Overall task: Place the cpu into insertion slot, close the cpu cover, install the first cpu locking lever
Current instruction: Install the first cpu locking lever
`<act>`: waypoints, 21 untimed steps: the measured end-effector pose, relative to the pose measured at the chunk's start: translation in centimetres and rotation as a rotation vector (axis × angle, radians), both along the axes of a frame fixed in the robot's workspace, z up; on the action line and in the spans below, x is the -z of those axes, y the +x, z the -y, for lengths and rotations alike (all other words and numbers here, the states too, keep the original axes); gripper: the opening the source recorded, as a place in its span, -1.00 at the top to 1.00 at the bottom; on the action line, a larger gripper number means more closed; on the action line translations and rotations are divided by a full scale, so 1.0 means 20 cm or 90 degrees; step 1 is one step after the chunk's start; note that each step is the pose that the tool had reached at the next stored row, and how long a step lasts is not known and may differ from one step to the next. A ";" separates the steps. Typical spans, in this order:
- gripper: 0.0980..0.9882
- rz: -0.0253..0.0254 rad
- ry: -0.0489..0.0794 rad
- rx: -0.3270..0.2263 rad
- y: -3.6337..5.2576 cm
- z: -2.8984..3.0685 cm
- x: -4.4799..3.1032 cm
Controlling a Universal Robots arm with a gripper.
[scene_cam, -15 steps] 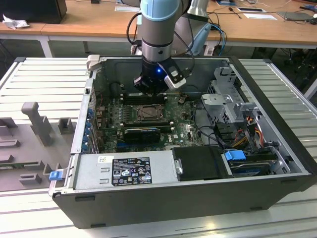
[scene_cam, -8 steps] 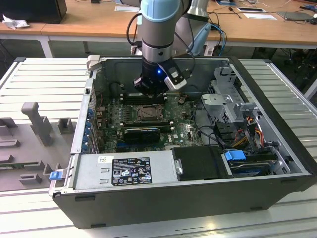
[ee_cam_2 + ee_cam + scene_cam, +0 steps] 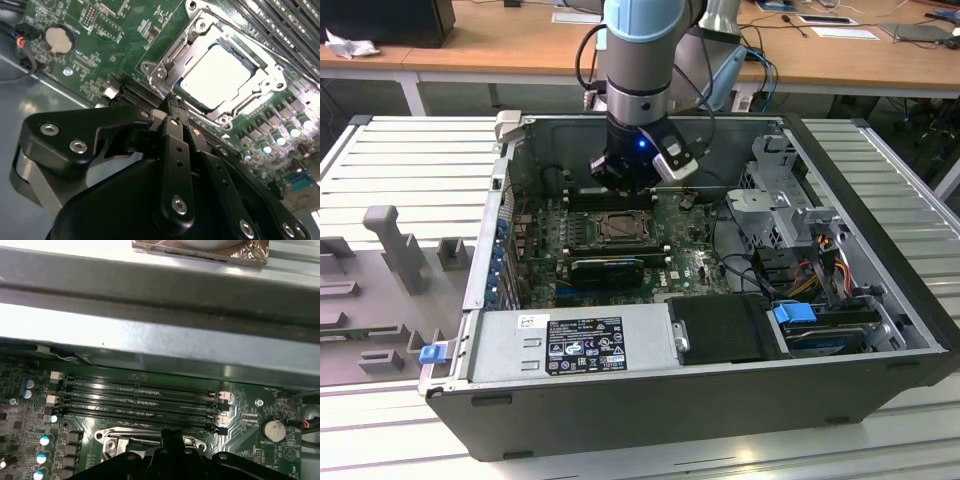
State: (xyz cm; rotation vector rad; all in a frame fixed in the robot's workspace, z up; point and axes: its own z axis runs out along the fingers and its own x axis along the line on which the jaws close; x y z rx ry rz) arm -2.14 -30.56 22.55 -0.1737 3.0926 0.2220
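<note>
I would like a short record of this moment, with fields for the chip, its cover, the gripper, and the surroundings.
chip: the cpu lies flat in the socket, pale top showing
cover: the cpu cover is down around the chip, framing it
gripper: the gripper is shut, empty, tips at the socket's edge
surroundings: green motherboard inside an open computer case; memory slots beside the socket

The gripper [image 3: 172, 107] body hides the near edge of the cpu cover [image 3: 200, 37] in the first wrist view. The memory slots [image 3: 285, 30] beyond the cover are cut off by the picture's edge in the second wrist view.
</note>
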 end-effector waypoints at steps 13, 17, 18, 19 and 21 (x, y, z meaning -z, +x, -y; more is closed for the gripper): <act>0.98 -0.0020 -0.001 0.000 0.000 0.155 -0.115; 0.98 -0.0265 -0.015 0.000 0.000 0.184 -0.111; 0.98 -0.0277 -0.016 0.000 0.000 0.190 -0.108; 0.98 -0.0286 -0.016 0.000 0.000 0.197 -0.106; 0.98 -0.0305 -0.015 0.001 0.000 0.222 -0.100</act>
